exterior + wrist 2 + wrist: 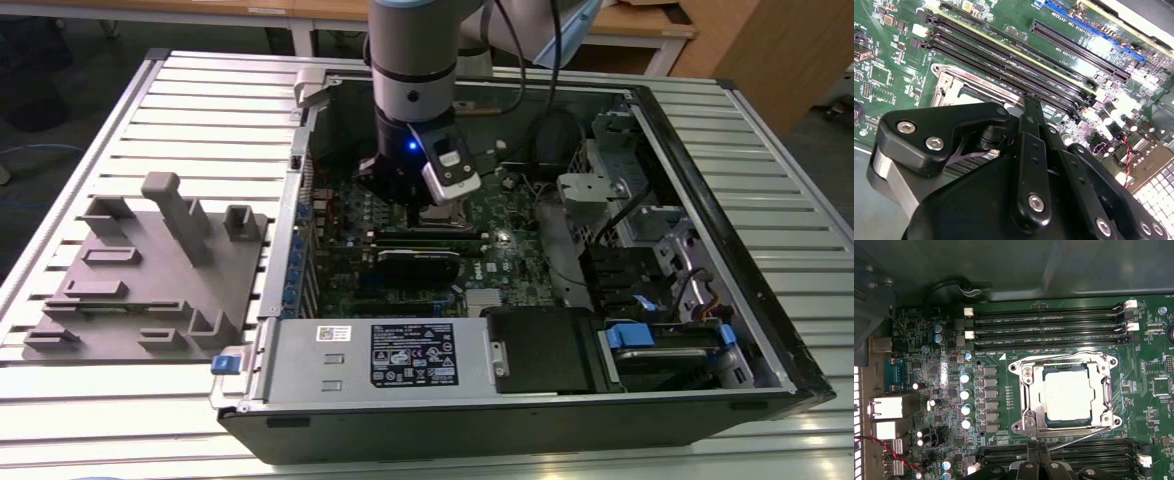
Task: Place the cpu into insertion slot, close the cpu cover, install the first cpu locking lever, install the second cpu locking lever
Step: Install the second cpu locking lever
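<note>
In the first wrist view the cpu (pixel 1068 396) lies flat in the insertion slot (pixel 1019 427) on the green board. The silvery cpu cover (pixel 1100 390) is folded down around it, the chip showing through its window. One thin wire lever (pixel 1064 357) runs along the cover's edge by the memory slots. A second wire lever (pixel 1079 436) slants along the opposite edge, close to my fingertips. My gripper (pixel 1039 454) is shut just beside that edge, with nothing seen between the fingers. The second wrist view has the gripper (pixel 1030 102) over the slot's metal rim (pixel 951 82). In the exterior view the gripper (pixel 416 212) reaches down into the case.
The open computer case (pixel 694 150) walls in the board. Long black memory slots (pixel 1049 329) lie on both sides of the socket, capacitors (pixel 965 394) stand beside it. A grey fixture plate (pixel 147 270) sits on the table at the exterior view's left. The power supply (pixel 400 355) fills the case's near side.
</note>
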You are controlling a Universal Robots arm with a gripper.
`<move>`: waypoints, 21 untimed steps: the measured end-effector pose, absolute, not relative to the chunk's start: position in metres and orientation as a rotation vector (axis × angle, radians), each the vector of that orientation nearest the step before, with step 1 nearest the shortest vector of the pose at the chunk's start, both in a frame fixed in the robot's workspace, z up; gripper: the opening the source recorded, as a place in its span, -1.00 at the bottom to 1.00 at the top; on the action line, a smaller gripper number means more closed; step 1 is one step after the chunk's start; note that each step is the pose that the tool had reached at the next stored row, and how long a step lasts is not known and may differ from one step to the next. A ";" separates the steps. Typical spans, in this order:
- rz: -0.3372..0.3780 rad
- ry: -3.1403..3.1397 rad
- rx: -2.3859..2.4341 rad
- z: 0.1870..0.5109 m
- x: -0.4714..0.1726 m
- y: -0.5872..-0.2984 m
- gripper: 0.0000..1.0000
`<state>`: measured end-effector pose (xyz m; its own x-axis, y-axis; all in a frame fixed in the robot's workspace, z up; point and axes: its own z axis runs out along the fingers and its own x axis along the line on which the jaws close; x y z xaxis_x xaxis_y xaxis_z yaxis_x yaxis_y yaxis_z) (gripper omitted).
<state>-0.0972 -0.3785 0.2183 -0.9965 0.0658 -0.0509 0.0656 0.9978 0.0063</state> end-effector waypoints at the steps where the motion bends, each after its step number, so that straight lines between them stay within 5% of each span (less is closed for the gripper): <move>1: 0.007 3.089 0.102 0.218 -0.097 -0.379 -0.80; 21: 0.007 3.089 0.102 0.214 -0.098 -0.379 -0.80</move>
<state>-0.0985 -0.3785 0.2137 -0.9965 0.0658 -0.0509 0.0656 0.9978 0.0064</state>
